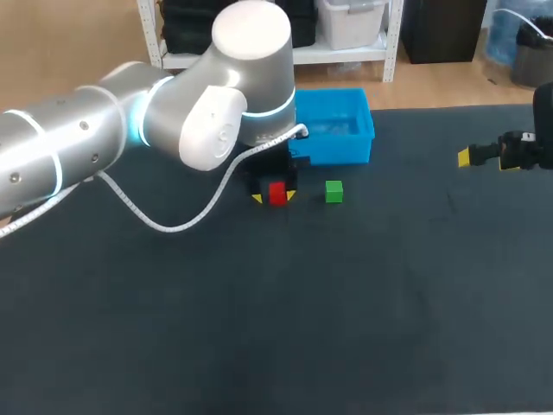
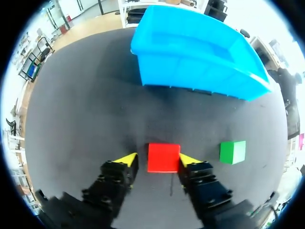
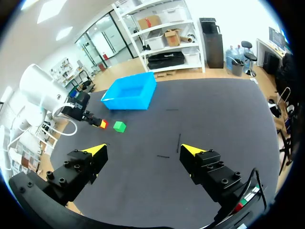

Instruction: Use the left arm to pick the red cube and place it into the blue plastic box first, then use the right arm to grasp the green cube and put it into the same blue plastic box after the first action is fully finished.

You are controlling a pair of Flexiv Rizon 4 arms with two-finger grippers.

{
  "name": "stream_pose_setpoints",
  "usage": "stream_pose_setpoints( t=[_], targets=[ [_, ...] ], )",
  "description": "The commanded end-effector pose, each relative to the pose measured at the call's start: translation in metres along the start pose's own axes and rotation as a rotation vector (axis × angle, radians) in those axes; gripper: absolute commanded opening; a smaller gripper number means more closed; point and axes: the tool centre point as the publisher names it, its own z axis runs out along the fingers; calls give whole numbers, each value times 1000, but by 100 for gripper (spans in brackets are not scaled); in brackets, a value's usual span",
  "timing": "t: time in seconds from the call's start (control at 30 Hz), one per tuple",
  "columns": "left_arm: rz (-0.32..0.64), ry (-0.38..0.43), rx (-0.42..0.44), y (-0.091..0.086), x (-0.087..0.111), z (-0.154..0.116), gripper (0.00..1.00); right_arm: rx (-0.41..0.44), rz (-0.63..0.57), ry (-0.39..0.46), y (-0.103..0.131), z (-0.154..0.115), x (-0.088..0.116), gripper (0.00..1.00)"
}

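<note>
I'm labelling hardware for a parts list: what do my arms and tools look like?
The left arm is silver-white, with rounded segments and glowing cyan rings at the joints; a white cable loops alongside it. The left tool and right tool are black and blocky, each with two yellow-tipped fingers.

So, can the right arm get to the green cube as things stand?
Probably yes. The green cube stands alone on the table, apart from the red cube that the left pincer straddles, and its side towards the open right pincer looks free.
</note>
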Motion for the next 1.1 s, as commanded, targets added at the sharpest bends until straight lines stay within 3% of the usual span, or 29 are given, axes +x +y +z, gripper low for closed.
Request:
stream_pose_setpoints(
  t=[0.03,0.1,0.63,1.1],
  targets=[
    [4,-2,0,-1,0,1,16,0,0,1,0,0,0,100],
    [8,-3,-1,-1,-1,2,0,0,0,1,0,0,0,100],
    [71,-39,-3,-6,0,-10,0,0,0,1,0,0,0,100],
    [72,-137,27,-1,-8,-72,0,0,0,1,0,0,0,100]
  ],
)
